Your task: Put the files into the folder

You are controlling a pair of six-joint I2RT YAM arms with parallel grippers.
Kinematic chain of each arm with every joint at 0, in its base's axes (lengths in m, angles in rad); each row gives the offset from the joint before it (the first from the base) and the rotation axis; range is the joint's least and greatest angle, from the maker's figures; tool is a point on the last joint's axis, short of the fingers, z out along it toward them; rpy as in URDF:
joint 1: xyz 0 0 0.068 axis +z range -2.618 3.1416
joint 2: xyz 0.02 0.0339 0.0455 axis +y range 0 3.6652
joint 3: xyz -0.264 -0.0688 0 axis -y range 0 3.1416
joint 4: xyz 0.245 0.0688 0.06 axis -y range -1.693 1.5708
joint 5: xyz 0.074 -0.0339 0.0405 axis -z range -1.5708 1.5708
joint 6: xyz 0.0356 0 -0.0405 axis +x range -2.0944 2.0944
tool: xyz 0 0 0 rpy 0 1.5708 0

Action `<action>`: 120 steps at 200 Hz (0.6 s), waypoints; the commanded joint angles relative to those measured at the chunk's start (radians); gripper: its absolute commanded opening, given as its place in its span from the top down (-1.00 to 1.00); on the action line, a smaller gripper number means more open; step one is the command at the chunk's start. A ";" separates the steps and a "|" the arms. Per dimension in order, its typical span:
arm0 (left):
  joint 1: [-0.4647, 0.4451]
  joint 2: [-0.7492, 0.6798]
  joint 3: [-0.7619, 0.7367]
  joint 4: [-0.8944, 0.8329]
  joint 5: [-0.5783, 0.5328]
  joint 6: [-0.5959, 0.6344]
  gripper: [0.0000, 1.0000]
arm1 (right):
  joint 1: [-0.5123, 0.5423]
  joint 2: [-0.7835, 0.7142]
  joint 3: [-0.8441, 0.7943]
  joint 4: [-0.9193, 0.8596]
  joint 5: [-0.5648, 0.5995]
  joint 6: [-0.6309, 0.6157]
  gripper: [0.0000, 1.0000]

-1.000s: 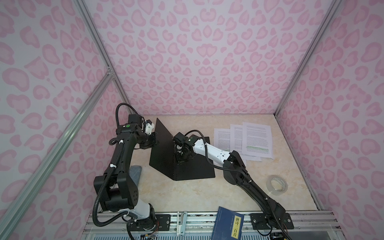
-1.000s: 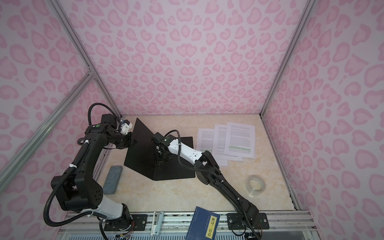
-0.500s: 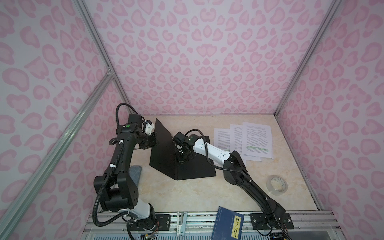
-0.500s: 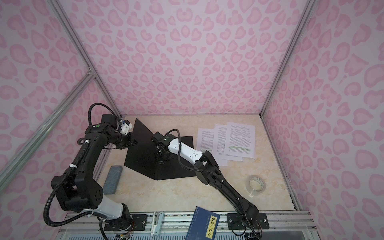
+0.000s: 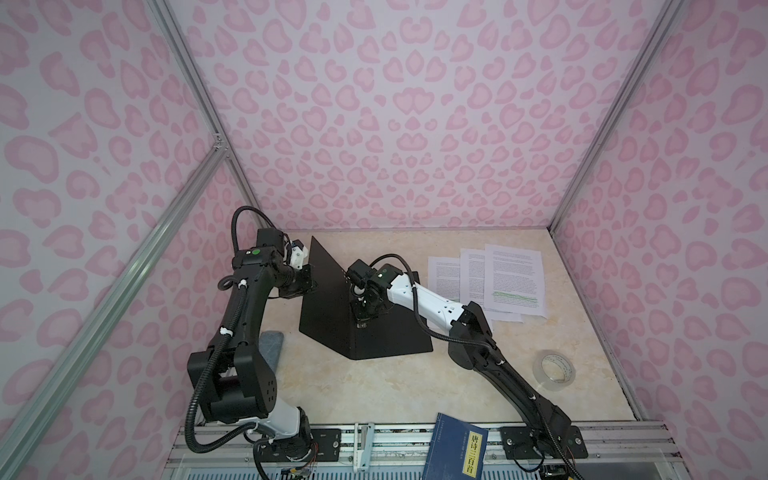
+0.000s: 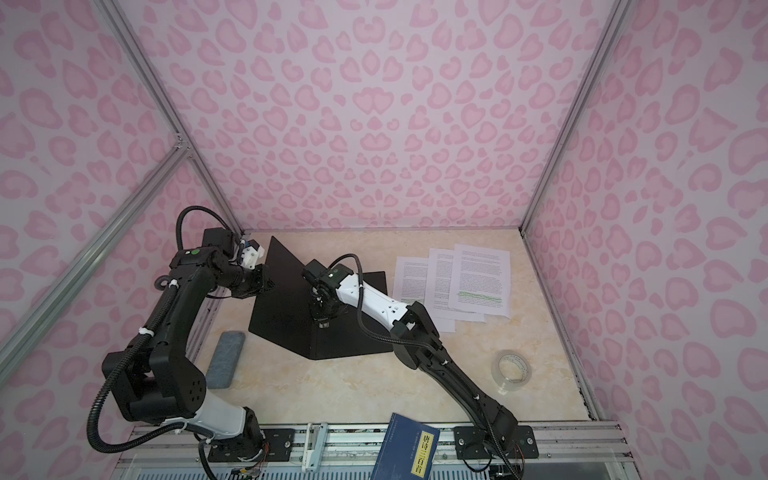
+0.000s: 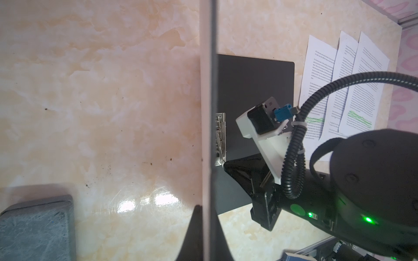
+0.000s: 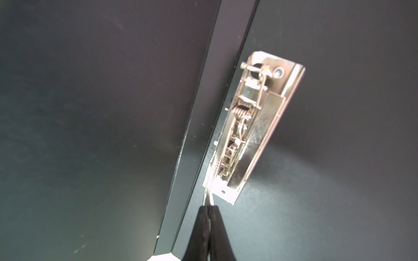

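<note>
The folder (image 5: 386, 336) lies open in both top views, black inside up, with one cover (image 5: 328, 286) raised steeply. My left gripper (image 5: 311, 286) is shut on that cover's outer edge; in the left wrist view the cover edge (image 7: 207, 90) runs straight out from between the closed fingers of the left gripper (image 7: 206, 208). My right gripper (image 8: 209, 206) is shut on the thin lever of the metal clip (image 8: 248, 135) beside the spine. The files (image 5: 511, 278), three fanned white sheets with green-marked lines, lie flat to the right of the folder, untouched.
A clear tape roll (image 5: 555, 370) sits at the right front. A blue book with a yellow label (image 5: 457, 451) overhangs the front rail. A grey block (image 5: 270, 349) lies by the left arm's base. Pink patterned walls close in three sides.
</note>
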 commanded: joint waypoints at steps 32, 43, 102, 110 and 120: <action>0.002 0.004 0.009 -0.006 -0.001 0.007 0.94 | -0.003 -0.005 0.012 -0.038 0.049 -0.022 1.00; 0.002 0.005 0.009 -0.007 -0.001 0.008 0.94 | -0.003 -0.008 0.012 -0.035 0.048 -0.021 1.00; 0.002 0.002 0.011 -0.003 -0.003 0.003 0.94 | -0.004 -0.027 0.015 -0.026 0.043 -0.028 0.98; 0.002 0.000 0.011 -0.002 -0.005 0.004 0.94 | -0.004 -0.029 0.015 -0.025 0.042 -0.029 0.96; 0.002 0.000 0.011 -0.003 -0.006 0.005 0.94 | -0.007 -0.031 0.015 -0.022 0.040 -0.027 0.94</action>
